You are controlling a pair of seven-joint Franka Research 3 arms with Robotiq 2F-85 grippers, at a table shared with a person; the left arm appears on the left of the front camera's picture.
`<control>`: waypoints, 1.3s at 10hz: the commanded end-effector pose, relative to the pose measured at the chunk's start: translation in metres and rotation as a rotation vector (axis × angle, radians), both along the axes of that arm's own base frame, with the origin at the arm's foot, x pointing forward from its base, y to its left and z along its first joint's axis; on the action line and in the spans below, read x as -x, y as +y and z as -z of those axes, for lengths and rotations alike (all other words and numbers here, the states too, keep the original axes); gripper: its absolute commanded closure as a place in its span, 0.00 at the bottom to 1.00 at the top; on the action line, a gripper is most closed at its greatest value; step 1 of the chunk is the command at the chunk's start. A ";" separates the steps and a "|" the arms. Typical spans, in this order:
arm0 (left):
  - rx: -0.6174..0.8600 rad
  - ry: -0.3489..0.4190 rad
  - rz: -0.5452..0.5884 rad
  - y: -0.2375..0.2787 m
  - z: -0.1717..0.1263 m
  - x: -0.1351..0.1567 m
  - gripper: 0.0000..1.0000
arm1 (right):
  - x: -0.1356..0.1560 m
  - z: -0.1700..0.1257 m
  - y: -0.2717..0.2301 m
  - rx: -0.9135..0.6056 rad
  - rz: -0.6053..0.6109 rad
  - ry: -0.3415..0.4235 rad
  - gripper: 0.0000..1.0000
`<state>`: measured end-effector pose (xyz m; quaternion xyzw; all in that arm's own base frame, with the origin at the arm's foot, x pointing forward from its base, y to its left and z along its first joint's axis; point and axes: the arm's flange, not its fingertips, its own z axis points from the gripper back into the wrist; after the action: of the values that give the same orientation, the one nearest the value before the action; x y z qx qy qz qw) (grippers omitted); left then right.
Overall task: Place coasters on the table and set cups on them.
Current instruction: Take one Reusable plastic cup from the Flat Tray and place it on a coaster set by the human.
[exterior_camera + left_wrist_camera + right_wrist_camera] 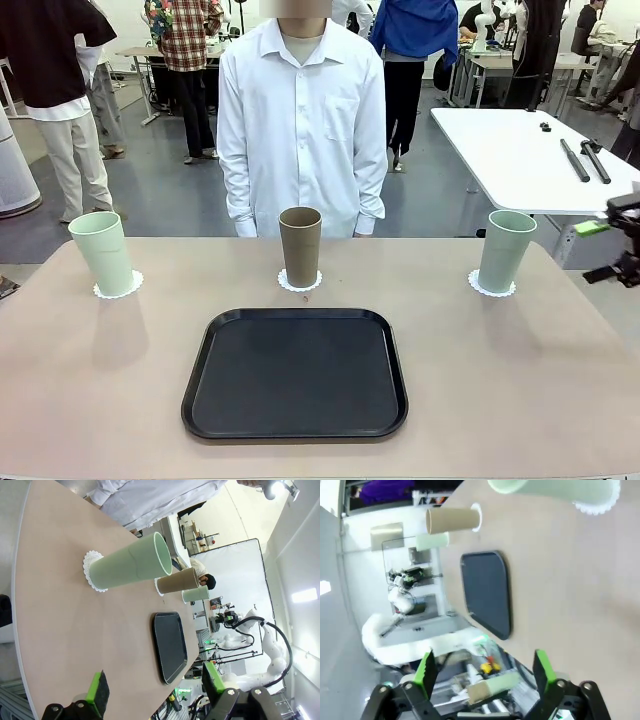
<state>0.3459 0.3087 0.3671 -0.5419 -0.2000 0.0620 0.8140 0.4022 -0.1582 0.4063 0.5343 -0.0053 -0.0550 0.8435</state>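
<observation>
Three tall matte cups stand upright on the smooth beige-pink table, each on a lacy white coaster — mint cup left, tan cup centre, mint cup right. A glossy black tray lies nearer. The wrist views add both claws spread wide and holding nothing — left gripper, right gripper.

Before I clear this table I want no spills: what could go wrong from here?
The cups are tall and narrow, so a nudge could tip them. The left mint cup sits off-centre on its coaster, near the table edge. The right gripper, open, hangs well clear of the right mint cup.
</observation>
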 end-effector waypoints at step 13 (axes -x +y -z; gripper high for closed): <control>-0.001 -0.004 -0.002 0.000 -0.002 0.002 0.00 | 0.051 0.065 -0.071 -0.193 0.236 -0.076 0.00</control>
<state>0.3459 0.3087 0.3671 -0.5419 -0.2000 0.0620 0.8140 0.3513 -0.2294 0.3416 0.6129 -0.0959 -0.1279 0.7739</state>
